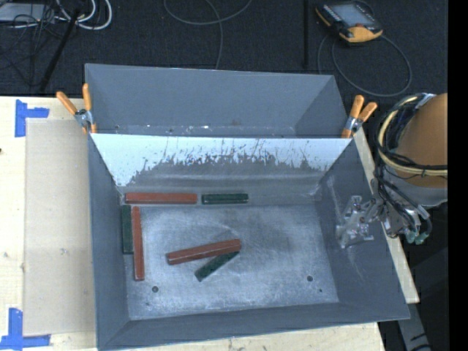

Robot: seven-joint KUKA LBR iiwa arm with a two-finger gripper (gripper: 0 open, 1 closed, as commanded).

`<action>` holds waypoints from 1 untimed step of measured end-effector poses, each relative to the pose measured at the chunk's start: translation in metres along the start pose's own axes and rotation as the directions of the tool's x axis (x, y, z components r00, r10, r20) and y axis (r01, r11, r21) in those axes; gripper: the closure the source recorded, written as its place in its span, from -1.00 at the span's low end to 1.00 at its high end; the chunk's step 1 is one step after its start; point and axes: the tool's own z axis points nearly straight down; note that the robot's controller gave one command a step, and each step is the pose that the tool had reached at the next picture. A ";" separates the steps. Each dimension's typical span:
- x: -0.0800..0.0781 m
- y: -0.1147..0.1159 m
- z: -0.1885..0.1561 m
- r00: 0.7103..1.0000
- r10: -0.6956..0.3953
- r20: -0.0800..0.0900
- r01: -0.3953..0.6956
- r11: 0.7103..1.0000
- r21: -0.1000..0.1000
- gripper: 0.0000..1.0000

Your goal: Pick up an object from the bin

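Over the bin's right wall (365,276) hangs the end effector (354,225), openness unclear; nearest red bar (203,251) lies left-right.

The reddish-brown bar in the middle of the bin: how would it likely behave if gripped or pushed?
The reddish-brown bar looks straight and flat-sided, so probably stiff and unlikely to roll. It appears to lie against the dark green bar, so a push would likely shift both. Being long and narrow, it may pivot if gripped off-centre.

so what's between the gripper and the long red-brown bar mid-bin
In the camera view, only bare grey metal bin floor lies between gripper and red-brown bar.
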 end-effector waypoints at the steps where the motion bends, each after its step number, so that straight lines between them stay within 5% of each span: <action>1: 0.000 0.000 0.000 1.000 -0.001 0.000 0.001 1.000 0.000 -1.00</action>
